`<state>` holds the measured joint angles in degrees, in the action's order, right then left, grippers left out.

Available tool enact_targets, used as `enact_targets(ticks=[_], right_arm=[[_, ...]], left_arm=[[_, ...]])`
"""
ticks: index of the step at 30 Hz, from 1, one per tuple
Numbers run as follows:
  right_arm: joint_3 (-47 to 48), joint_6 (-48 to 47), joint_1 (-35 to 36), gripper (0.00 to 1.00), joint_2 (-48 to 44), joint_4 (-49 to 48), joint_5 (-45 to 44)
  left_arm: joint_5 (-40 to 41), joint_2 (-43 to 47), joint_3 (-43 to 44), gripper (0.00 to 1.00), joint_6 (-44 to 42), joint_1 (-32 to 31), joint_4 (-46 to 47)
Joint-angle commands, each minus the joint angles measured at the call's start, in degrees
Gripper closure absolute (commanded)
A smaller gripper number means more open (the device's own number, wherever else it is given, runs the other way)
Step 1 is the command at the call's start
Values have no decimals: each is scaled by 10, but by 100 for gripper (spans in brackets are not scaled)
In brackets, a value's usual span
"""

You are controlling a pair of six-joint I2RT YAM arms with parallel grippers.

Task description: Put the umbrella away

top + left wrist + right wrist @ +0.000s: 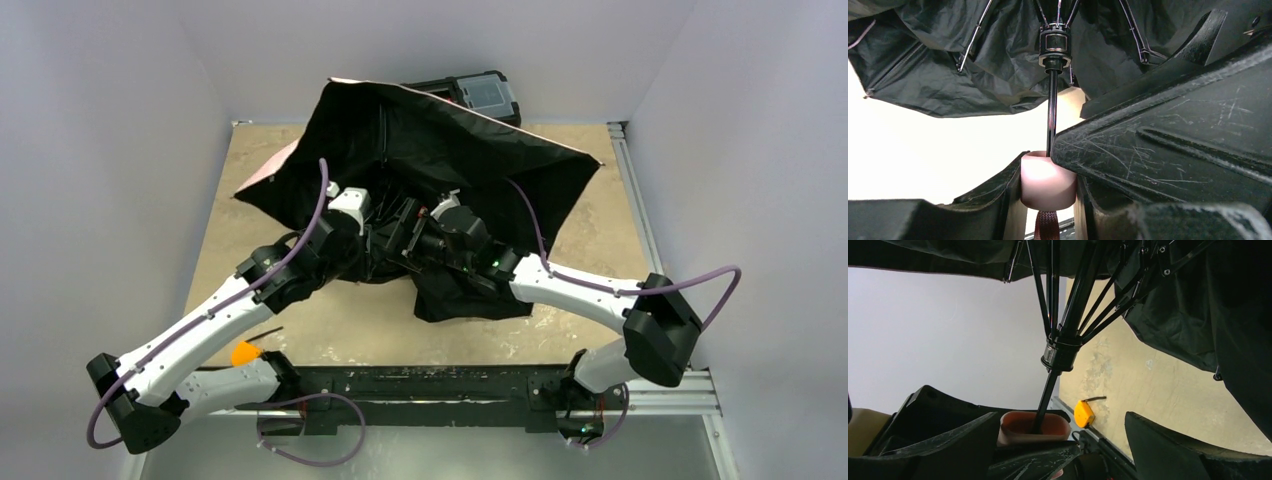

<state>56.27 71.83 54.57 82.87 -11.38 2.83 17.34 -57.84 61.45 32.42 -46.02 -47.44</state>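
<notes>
Half-open umbrella sprawled over the middle of the bench, black lining upward, pale pink outer face glimpsed only at the canopy edge. Pink handle taken as the reference here: canopy spread beyond and above it, thin black shaft running straight from it up to the runner.

Left hand closed partway around that handle, pinching it from both sides, wrist strap dangling below. Probably meant to anchor the umbrella against any push along the shaft.

Right hand spread wide just beside the handle, gripping nothing, shaft and runner rising between its fingers and clear of both. Likely poised for sliding the runner down toward the handle to fold the ribs. Collapsing not yet done, ribs out and fabric slack.

Dark hard case well beyond the handle, past the far canopy edge and partly hidden by it. Small orange object left of the handle, at the bench's near edge.

No brand, label or writing legible anywhere, neither on handle nor on case.
</notes>
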Motion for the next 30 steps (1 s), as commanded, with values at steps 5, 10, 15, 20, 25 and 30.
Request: enact_targets(ticks=[5, 10, 15, 20, 25, 30], right_arm=[[12, 9, -3, 1, -25, -80, -44], [-23, 67, -4, 1, -25, -160, -115], [-19, 40, -5, 1, -28, -236, -69], [-29, 99, 8, 1, -59, -156, -40], [-40, 92, 23, 1, -112, -101, -70], [-26, 65, 25, 1, -153, -32, -126]], left_arm=[[7, 13, -27, 100, 41, 4, 108], [1, 19, -35, 100, 41, 5, 114], [11, 7, -16, 100, 41, 5, 102], [54, -16, 21, 100, 58, 5, 84], [81, -44, 51, 100, 71, 7, 79], [76, -49, 58, 100, 71, 9, 92]])
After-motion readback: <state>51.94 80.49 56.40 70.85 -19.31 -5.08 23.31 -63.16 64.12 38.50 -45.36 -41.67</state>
